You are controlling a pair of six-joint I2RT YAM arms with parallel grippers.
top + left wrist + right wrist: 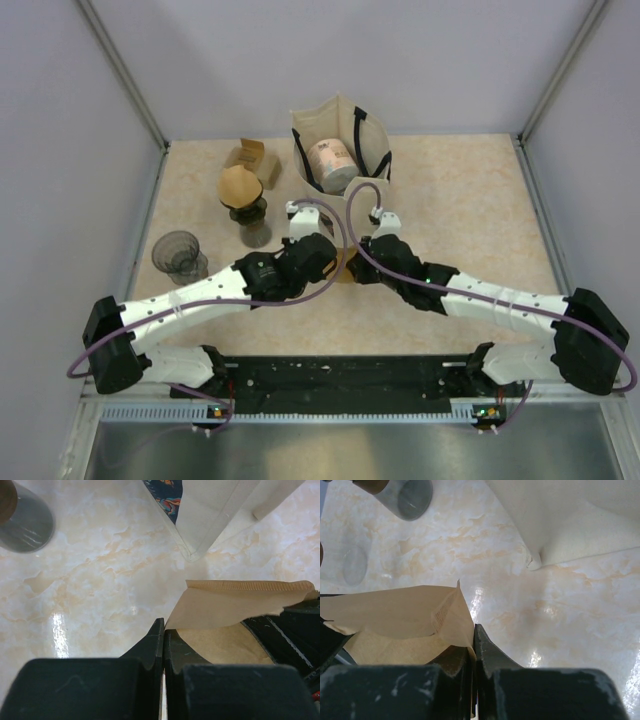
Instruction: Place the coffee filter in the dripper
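Note:
A brown paper coffee filter (235, 605) hangs above the table between my two grippers; it also shows in the right wrist view (395, 612) and as a small brown patch in the top view (344, 267). My left gripper (164, 630) is shut on its left edge, and shows at mid-table in the top view (334, 256). My right gripper (473, 632) is shut on its right edge, also seen from above (360, 262). The filter's mouth is pulled partly open. A grey translucent dripper (179, 256) stands at the left, apart from both grippers.
A grey stand holding a brown filter cone (243, 197) is at the back left, by a small cardboard box (250, 157). A white tote bag (340, 148) with a roll inside stands just behind the grippers; its corner shows close by (192, 555) (535, 560).

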